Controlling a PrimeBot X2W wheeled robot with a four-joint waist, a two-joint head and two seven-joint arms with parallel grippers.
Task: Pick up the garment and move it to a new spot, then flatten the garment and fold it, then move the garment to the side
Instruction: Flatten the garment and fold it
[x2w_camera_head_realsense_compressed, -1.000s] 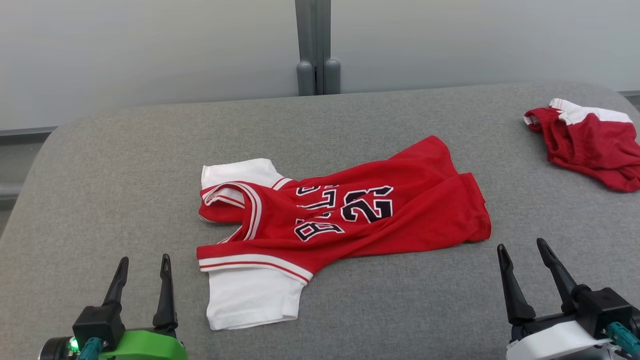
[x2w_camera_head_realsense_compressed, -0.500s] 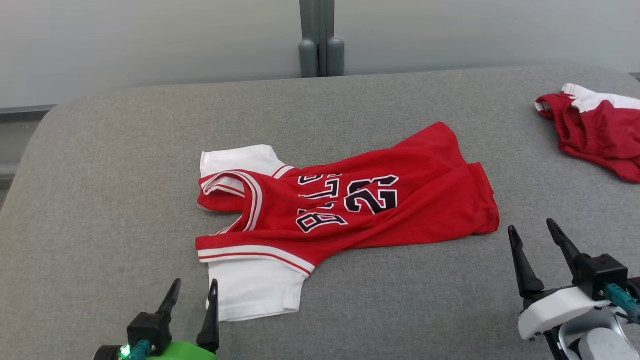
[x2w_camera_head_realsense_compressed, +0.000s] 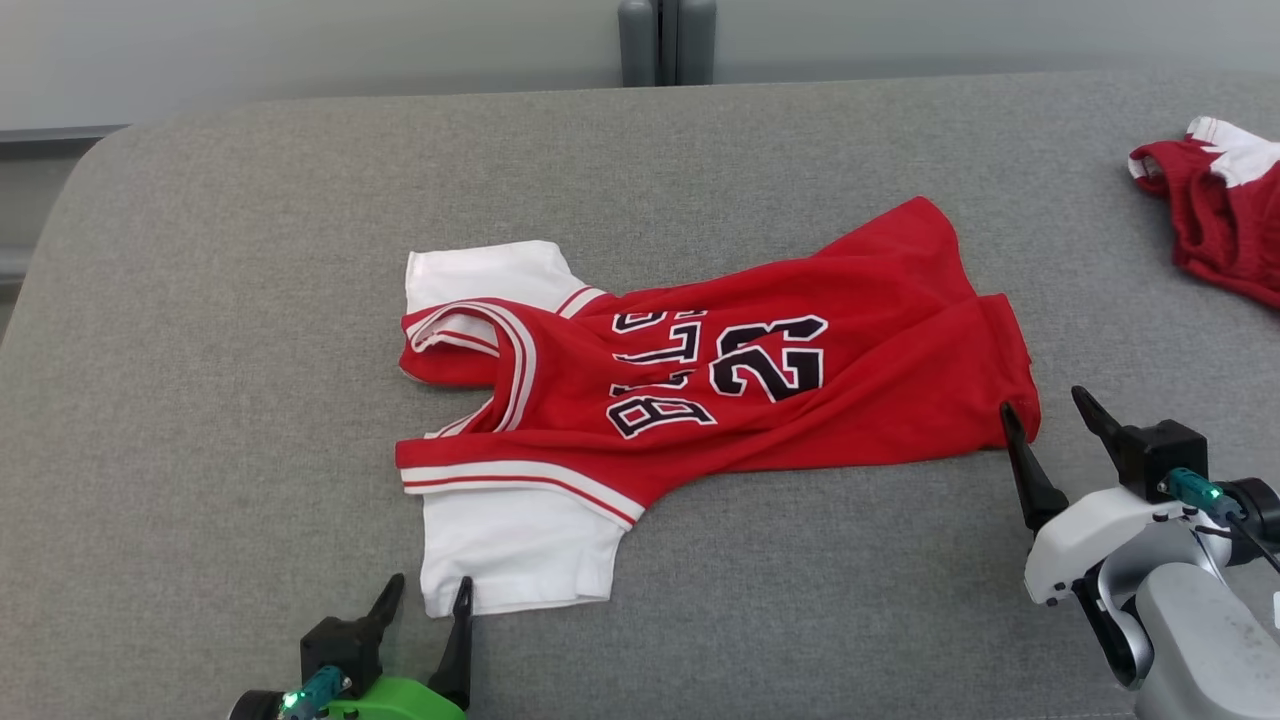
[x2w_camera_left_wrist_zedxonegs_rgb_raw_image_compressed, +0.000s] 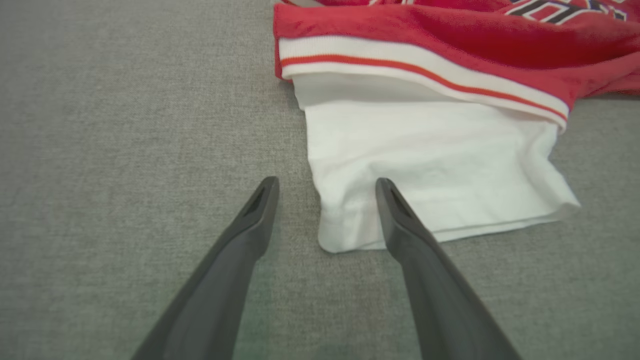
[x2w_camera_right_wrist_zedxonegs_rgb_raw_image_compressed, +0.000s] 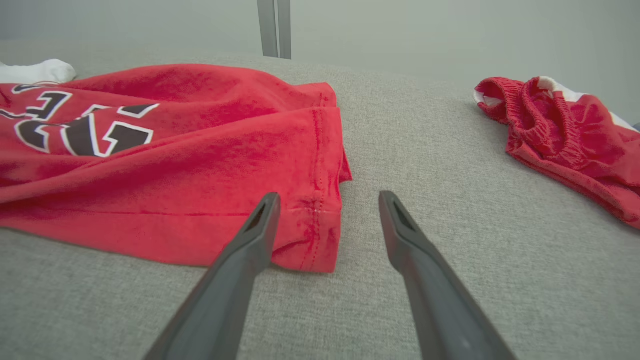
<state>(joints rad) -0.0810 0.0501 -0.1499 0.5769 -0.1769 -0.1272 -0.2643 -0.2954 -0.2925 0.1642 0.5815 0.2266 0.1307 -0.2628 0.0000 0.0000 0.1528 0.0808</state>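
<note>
The garment (x2w_camera_head_realsense_compressed: 740, 390) is a red jersey with black number 23 and white sleeves, lying rumpled across the middle of the grey padded surface (x2w_camera_head_realsense_compressed: 250, 300). My left gripper (x2w_camera_head_realsense_compressed: 430, 592) is open at the near white sleeve (x2w_camera_left_wrist_zedxonegs_rgb_raw_image_compressed: 430, 165), whose lower corner lies between the fingers. My right gripper (x2w_camera_head_realsense_compressed: 1047, 410) is open at the jersey's red hem corner (x2w_camera_right_wrist_zedxonegs_rgb_raw_image_compressed: 315, 235); that corner sits between its fingers. Neither gripper holds cloth.
A second red and white garment (x2w_camera_head_realsense_compressed: 1220, 210) lies crumpled at the far right (x2w_camera_right_wrist_zedxonegs_rgb_raw_image_compressed: 565, 140). A grey post (x2w_camera_head_realsense_compressed: 667, 40) stands behind the surface against the pale wall. The surface's rounded left edge (x2w_camera_head_realsense_compressed: 60, 200) drops away.
The head camera has tilted down and shifted. Both grippers have moved forward to the jersey: the left to the white sleeve's corner, the right to the red hem corner. Both stay open.
</note>
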